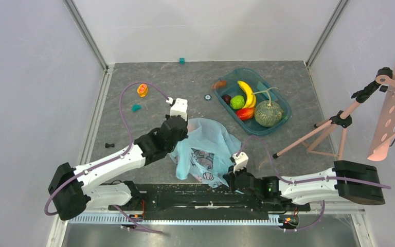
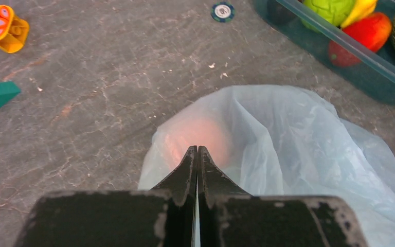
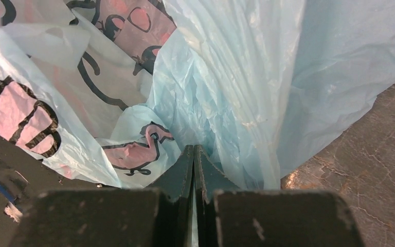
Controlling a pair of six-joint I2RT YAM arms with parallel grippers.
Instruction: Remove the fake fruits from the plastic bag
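Note:
The light-blue plastic bag (image 1: pixel 205 149) lies crumpled between the arms. My left gripper (image 1: pixel 181 126) is shut, pinching the bag's far left part (image 2: pixel 288 134). A pinkish-orange peach (image 2: pixel 205 135) glows through the film just past the left fingertips (image 2: pixel 190 154). My right gripper (image 1: pixel 235 172) is shut on the bag's near edge (image 3: pixel 226 77), where the pink print shows. The melon (image 1: pixel 267 114), green apple (image 1: pixel 237 102) and dark grapes (image 1: pixel 227 98) lie in the teal tray (image 1: pixel 286 110) with the banana (image 1: pixel 247 92) and mango (image 1: pixel 245 113).
An orange toy (image 1: pixel 142 90), a teal wedge (image 1: pixel 136 107), a teal cube (image 1: pixel 182 60), a round chip (image 1: pixel 208 96) and a small black piece (image 1: pixel 109 145) lie on the grey floor. A pink tripod stand (image 1: pixel 334 126) stands at the right. Walls enclose the table.

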